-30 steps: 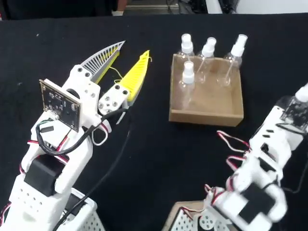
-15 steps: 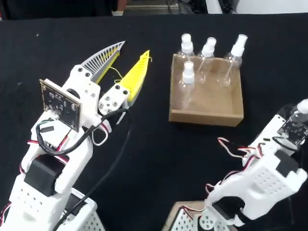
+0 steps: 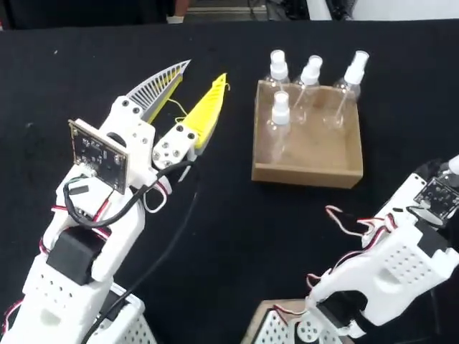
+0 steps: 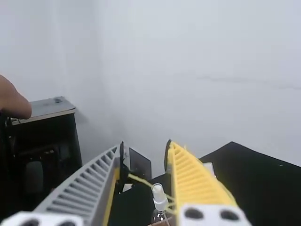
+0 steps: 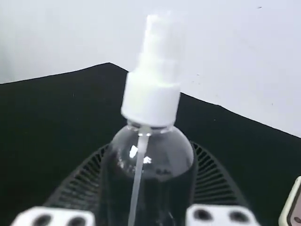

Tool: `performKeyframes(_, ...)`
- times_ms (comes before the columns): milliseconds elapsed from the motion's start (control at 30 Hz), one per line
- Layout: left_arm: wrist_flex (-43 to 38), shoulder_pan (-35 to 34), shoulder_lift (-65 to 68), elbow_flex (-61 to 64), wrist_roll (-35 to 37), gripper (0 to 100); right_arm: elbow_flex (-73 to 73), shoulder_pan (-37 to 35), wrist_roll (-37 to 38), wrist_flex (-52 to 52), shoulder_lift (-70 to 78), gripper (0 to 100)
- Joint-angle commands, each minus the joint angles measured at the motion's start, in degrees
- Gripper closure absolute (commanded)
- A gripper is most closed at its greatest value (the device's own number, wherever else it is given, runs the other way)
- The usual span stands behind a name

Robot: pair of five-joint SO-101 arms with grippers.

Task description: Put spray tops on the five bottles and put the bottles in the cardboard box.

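Bright, even light; white highlights on bottle (image 5: 149, 157); black table (image 3: 229, 215) dark, matte.

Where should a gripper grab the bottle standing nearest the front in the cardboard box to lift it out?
I'd grip the front bottle on its clear shoulder just under the white spray top, coming straight down. It stands upright, the cardboard box walls ring its lower body, and three bottles stand close behind.

We see four clear bottles (image 3: 276, 140), white spray tops (image 3: 280, 100) on, upright in the cardboard box (image 3: 305, 174), near the left end effector (image 3: 204, 69); the fifth bottle (image 5: 155, 165), capped, stands upright, gripped by the right end effector (image 5: 148, 197).
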Motion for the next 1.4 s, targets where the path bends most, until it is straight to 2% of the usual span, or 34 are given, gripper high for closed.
performKeyframes(0, -1.23, -0.66, -0.70, -1.01, -0.62, 84, 0.40, 0.79, 0.18, -0.44, 0.31, 84.3)
performKeyframes(133, -1.23, -0.66, -0.70, -1.01, -0.62, 84, 3.38, -1.32, 1.23, -1.41, -0.13, 84.2)
performKeyframes(233, -1.23, -0.66, -0.70, -1.01, -0.62, 84, 5.76, -3.25, 4.75, -4.75, -0.04, 84.2)
performKeyframes(433, -1.23, -0.66, -0.70, -1.01, -0.62, 84, 9.01, -4.31, 5.36, -12.31, -0.04, 84.1)
performKeyframes(867, -1.23, -0.66, -0.70, -0.92, -0.62, 84, 2.77, -0.53, 4.92, -1.32, -0.04, 84.1)
performKeyframes(933, -1.23, -0.66, -0.70, -0.92, -0.62, 84, 2.77, -0.97, 4.92, -0.09, -0.04, 81.8)
performKeyframes(1067, -1.23, -0.66, -0.70, -0.92, -0.62, 84, 2.86, -1.93, 4.92, -0.09, -0.04, 74.8)
performKeyframes(1367, -1.32, -0.66, -0.70, -0.84, -0.70, 84, 3.03, -2.11, 4.92, -0.09, -0.13, 74.0)
